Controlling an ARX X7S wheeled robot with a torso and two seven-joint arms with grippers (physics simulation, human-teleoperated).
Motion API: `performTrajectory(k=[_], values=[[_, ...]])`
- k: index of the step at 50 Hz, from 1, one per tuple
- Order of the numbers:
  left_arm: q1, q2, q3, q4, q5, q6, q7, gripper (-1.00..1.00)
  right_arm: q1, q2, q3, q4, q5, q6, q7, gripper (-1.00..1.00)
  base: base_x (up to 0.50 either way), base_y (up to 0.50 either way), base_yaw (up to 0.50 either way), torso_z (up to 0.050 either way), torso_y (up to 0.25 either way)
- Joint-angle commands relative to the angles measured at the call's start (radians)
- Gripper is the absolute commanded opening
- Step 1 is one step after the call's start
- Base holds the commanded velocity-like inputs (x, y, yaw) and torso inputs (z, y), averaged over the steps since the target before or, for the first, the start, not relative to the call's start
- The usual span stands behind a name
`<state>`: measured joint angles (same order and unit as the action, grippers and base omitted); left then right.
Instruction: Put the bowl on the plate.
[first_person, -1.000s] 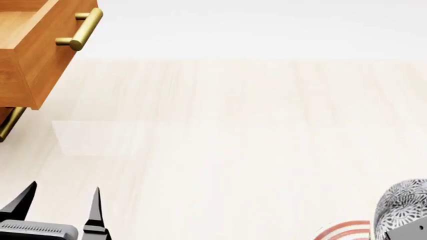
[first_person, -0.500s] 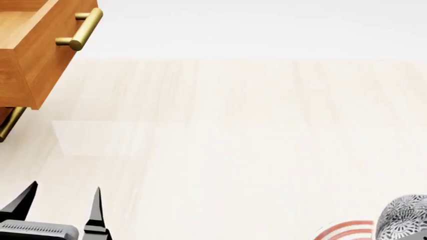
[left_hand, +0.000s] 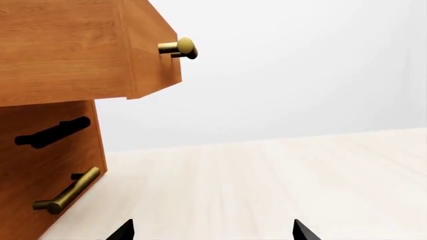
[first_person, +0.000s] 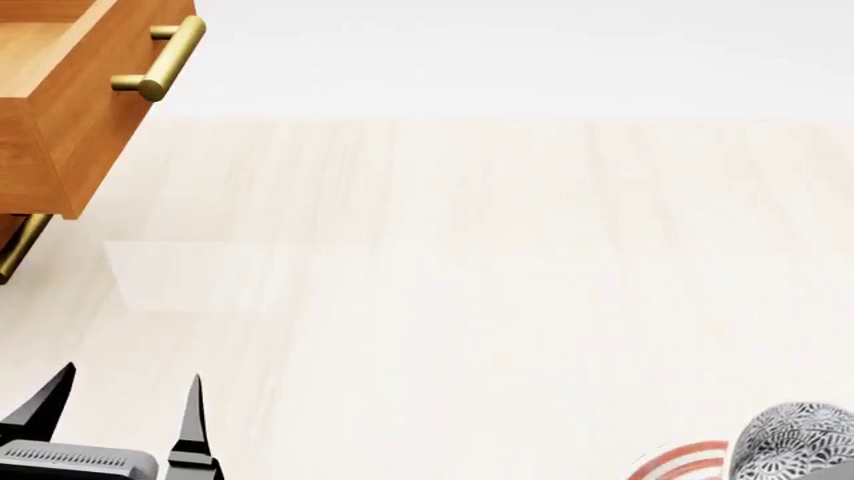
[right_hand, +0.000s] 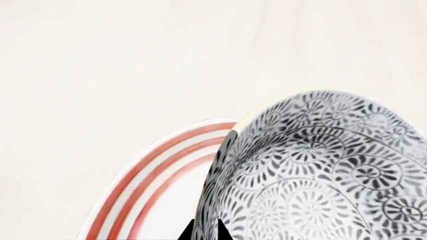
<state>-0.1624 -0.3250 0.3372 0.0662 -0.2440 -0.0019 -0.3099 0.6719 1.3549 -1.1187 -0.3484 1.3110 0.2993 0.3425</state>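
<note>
The bowl (first_person: 790, 440), white with a dense grey-black floral pattern, shows at the lower right corner of the head view, tilted, over the edge of the plate (first_person: 681, 462). In the right wrist view the bowl (right_hand: 320, 170) fills the lower right above the red-ringed plate (right_hand: 153, 185). My right gripper (right_hand: 205, 231) is shut on the bowl's rim, one dark fingertip on each side of the wall. My left gripper (first_person: 130, 385) hangs open at the lower left, nothing between its fingers; it also appears as the left gripper (left_hand: 213, 230) over bare tabletop.
A wooden drawer cabinet (first_person: 67, 110) with brass handles stands at the far left, its top drawer pulled out. The cabinet (left_hand: 60, 65) is close ahead of the left gripper. The pale wooden tabletop (first_person: 467, 260) stretches across the middle.
The bowl has sunk lower and shifted slightly left in the head view, closer over the plate. The left arm has not moved.
</note>
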Motion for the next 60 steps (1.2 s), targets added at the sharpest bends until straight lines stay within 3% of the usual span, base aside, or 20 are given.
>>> performTrajectory(k=[1,18,38,39,60], values=[[0.002,-0.004,0.001,0.004,-0.002,-0.001,-0.004,1.00,-0.003,-0.044,-0.006,0.056,-0.024,-0.031,-0.021,-1.00,0.00,0.00,0.00,0.000,0.000],[0.002,-0.005,0.005,-0.004,-0.005,0.009,-0.005,1.00,0.007,-0.113,-0.008,0.132,-0.036,-0.017,-0.053,-1.00,0.00,0.00,0.00,0.000,0.000],[0.000,-0.013,0.012,0.027,-0.008,-0.012,-0.014,1.00,-0.051,-0.097,-0.009,0.181,-0.044,-0.108,-0.082,-1.00,0.00,0.00,0.00,0.000,0.000],[0.002,-0.012,0.012,0.023,-0.007,-0.007,-0.013,1.00,-0.052,-0.097,-0.010,0.179,-0.045,-0.107,-0.078,1.00,0.00,0.00,0.00,0.000,0.000],[0.010,-0.022,0.016,0.046,-0.009,-0.010,-0.020,1.00,-0.058,-0.066,0.000,0.095,-0.039,-0.122,-0.058,1.00,0.00,0.00,0.00,0.000,0.000]])
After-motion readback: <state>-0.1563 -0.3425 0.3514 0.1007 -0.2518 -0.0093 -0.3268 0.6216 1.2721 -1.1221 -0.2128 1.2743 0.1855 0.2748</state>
